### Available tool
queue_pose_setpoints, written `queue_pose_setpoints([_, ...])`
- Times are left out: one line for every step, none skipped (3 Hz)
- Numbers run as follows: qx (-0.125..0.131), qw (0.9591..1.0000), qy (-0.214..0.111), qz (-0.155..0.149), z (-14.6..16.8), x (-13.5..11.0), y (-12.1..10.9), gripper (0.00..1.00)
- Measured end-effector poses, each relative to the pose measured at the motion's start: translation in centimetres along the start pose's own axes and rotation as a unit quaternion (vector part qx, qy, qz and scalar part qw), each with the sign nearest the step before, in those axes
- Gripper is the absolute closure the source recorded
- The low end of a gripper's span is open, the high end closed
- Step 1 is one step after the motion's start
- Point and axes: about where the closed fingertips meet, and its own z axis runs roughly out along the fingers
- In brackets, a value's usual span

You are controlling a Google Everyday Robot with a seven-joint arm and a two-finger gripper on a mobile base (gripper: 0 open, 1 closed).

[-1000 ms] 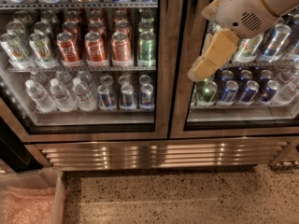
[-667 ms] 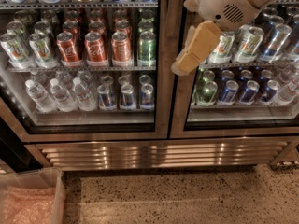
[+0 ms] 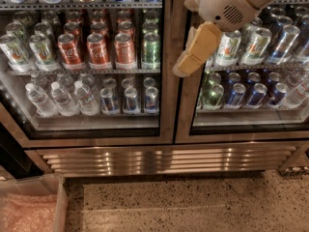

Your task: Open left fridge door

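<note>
Hovering tan hand (image 3: 186, 65) at right edge of tall steel-framed glass left fridge door (image 3: 91, 66); open or closed, cannot tell. You hook that edge, pull outward slowly.

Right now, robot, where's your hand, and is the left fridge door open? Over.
Gripper at the centre post, beside the left fridge door edge. Door shut. Bin on floor, lower left.

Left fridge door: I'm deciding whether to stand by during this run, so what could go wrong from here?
1. The gripper hangs at the seam between the left fridge door and the right door, mostly over the right door's frame, so it might catch the wrong one.
2. No handle shows on that steel edge, so a pull may slip.
3. The bin on the floor at lower left may block the door's swing.
</note>
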Motion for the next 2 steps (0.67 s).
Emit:
queue_pose_setpoints([0.008,0.9997,0.018,-0.011,1.64,0.15,-2.14,0.00])
queue_pose_setpoints([0.020,0.9990,0.038,-0.013,1.70,0.69,-2.98,0.00])
